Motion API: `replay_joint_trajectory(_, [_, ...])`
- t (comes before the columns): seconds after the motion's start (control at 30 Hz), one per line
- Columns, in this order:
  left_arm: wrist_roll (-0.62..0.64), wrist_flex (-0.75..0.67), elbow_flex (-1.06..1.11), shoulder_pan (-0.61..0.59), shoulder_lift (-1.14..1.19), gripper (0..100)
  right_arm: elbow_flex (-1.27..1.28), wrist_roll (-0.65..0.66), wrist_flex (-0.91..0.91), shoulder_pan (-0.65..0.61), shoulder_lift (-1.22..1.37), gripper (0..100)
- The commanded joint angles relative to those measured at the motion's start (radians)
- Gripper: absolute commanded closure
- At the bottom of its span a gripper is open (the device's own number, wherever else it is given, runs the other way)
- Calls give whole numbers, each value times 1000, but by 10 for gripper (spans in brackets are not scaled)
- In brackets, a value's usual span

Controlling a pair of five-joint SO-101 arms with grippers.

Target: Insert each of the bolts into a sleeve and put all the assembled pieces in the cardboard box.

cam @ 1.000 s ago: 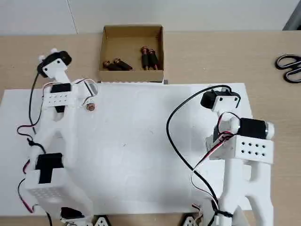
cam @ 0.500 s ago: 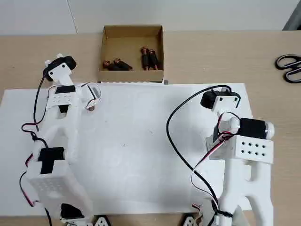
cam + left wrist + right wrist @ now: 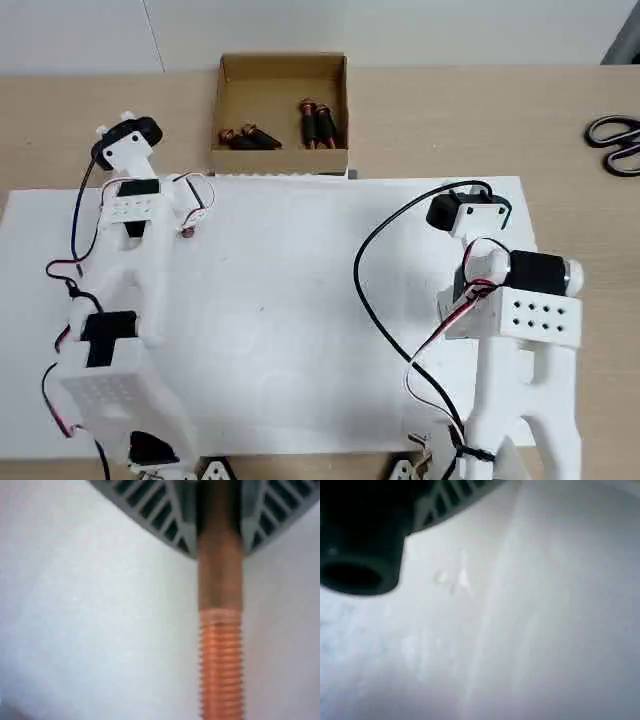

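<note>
Shifted the left arm (image 3: 120, 290) slightly since a second earlier, bringing the bolt (image 3: 187, 232) a little closer in toward the arm; kept the right arm (image 3: 525, 330) unmoved. Found the left hand (image 3: 192, 212) closed on the copper bolt over the far left part of the white sheet (image 3: 300, 330), short of the cardboard box (image 3: 283, 62) and off to its left. Saw, in the left wrist view, the bolt's (image 3: 220, 645) smooth shank clamped between the two grey ribbed jaws of the left hand (image 3: 220, 525), with the threaded end sticking out over the sheet. Found the right hand (image 3: 468, 212) over the right side of the sheet, well apart from the left one. Made out, in the right wrist view, a black sleeve (image 3: 357, 565) with its open end showing, held tight against a ribbed grey jaw, so took that hand as gripping the sleeve. Counted dark assembled pieces (image 3: 318, 122) with copper ends already lying inside the box, some along its near wall and some by its right wall. Noted scissors (image 3: 615, 143) on the bare wooden surface (image 3: 450, 120) at the far right, off the sheet.
</note>
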Motion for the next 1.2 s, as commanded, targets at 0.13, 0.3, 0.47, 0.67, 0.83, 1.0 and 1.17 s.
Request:
replay_joint_trajectory(0.13, [32, 124, -84, 25, -242, 994, -5, -8, -13, 8, -22, 995])
replay_joint_trajectory(0.3, [222, 319, -82, 54, -356, 994, -5, -8, -12, 8, -25, 995])
replay_joint_trajectory(0.47, [555, 520, -81, 31, -365, 993, -5, -8, -10, 8, -31, 995])
replay_joint_trajectory(0.67, [928, 689, -79, -40, -353, 993, -5, -8, -10, 8, -31, 995])
replay_joint_trajectory(0.83, [1033, 786, -79, -64, -353, 993, -5, -8, -10, 8, -31, 995])
replay_joint_trajectory(1.0, [1028, 796, -79, -64, -353, 992, -6, -8, -7, 8, -31, 995])
replay_joint_trajectory(1.17, [1026, 796, -79, -64, -353, 992, -8, -8, -5, 8, -31, 995])
